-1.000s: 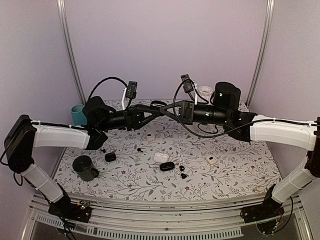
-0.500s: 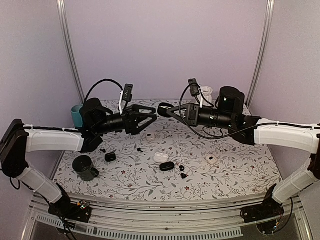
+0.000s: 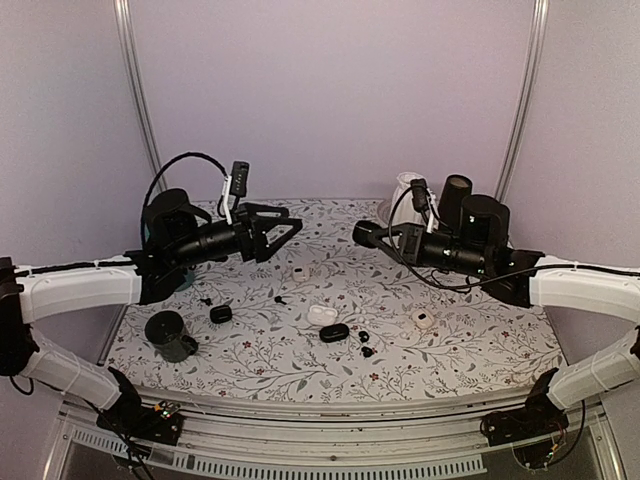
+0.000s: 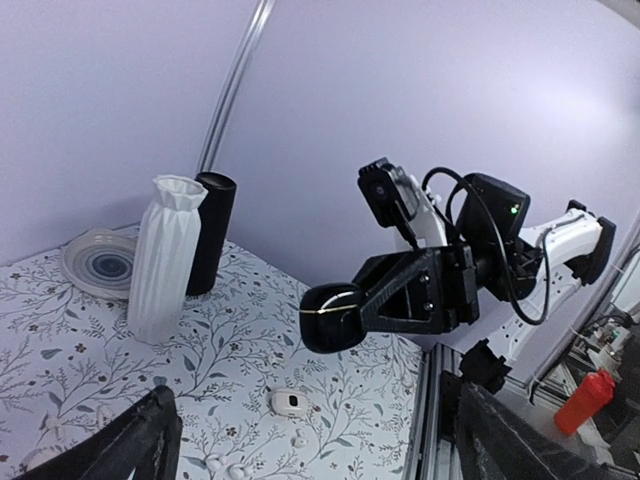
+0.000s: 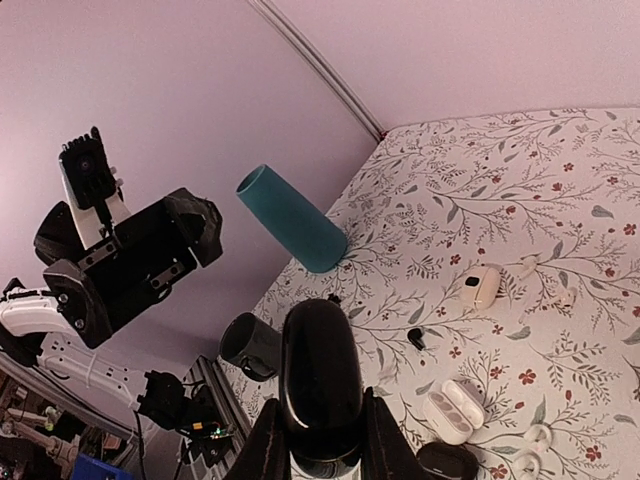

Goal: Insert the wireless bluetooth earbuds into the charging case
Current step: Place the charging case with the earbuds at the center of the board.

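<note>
Black case, top view: the charging case (image 3: 363, 235) is up in the air, pinched in the narrow jaws of the right gripper (image 3: 374, 237). Its long axis is near level and points to 9 o'clock.
Left gripper, top view: the left gripper (image 3: 282, 232) hangs empty with its jaws spread wide. It is at 9 o'clock of the charging case and well apart from it.
Earbuds, top view: the earbuds (image 3: 363, 337) lie loose on the flowered table (image 3: 480, 350). A pair sits at 6 o'clock of the right gripper, just beside a second black case (image 3: 334, 332) and an open white case (image 3: 322, 314). A lone bud (image 3: 278, 298) sits at 6 o'clock of the left gripper.
Case, left wrist view: the charging case (image 4: 330, 315) is at the centre, gripped from 3 o'clock. A thin line across its nose may be the lid seam, but it is too fine to tell whether the lid is shut.
Own fingers, left wrist view: the fingers (image 4: 150, 440) stand at the two bottom corners with nothing between them. No black bud shows here.
Case, right wrist view: the charging case (image 5: 320, 375) stands between the fingers (image 5: 380, 445), long axis to 12 o'clock. One bud (image 5: 417, 339) lies on the table toward 3 o'clock, and the left gripper (image 5: 130, 265) is at 10 o'clock.
Coming move, a judgement: the empty left gripper is the free one, and the lone bud is straight down from it at 6 o'clock. Once lifted, the bud would be carried toward 3 o'clock to reach the charging case.
</note>
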You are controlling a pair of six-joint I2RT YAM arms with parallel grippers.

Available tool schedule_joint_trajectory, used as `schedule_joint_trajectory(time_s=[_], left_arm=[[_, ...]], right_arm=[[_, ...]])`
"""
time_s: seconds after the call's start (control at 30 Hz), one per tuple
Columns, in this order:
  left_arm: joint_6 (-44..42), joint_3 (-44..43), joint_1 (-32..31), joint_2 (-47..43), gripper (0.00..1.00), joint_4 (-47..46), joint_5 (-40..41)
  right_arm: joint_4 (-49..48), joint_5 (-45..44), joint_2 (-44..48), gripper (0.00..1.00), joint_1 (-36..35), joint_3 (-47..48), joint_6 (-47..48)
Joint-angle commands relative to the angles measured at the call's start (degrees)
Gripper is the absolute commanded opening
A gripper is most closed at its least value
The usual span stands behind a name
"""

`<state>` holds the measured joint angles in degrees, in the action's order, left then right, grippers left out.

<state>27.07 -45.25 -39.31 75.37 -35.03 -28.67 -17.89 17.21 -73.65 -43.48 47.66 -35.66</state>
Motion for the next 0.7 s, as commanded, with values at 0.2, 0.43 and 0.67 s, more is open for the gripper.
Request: schedule_joint_trajectory(time_s=[0.2, 0.43, 0.67], left_arm=[[12.3, 5.1, 9.5, -3.0, 0.96, 1.4, 6.6], [9.7, 2.0, 11.4, -0.4, 0.96, 9.1, 3.9], [1.1, -2.2, 7.5, -0.2, 0.96, 16.2, 9.5]], right_arm=[[3.0, -6.8, 5.2, 0.03, 3.1, -7.7, -5.2], [3.9, -5.7, 5.8, 0.03, 9.0, -12.0, -8.0], [4.2, 1.4, -1.8, 0.03, 18.6, -11.3, -5.6]])
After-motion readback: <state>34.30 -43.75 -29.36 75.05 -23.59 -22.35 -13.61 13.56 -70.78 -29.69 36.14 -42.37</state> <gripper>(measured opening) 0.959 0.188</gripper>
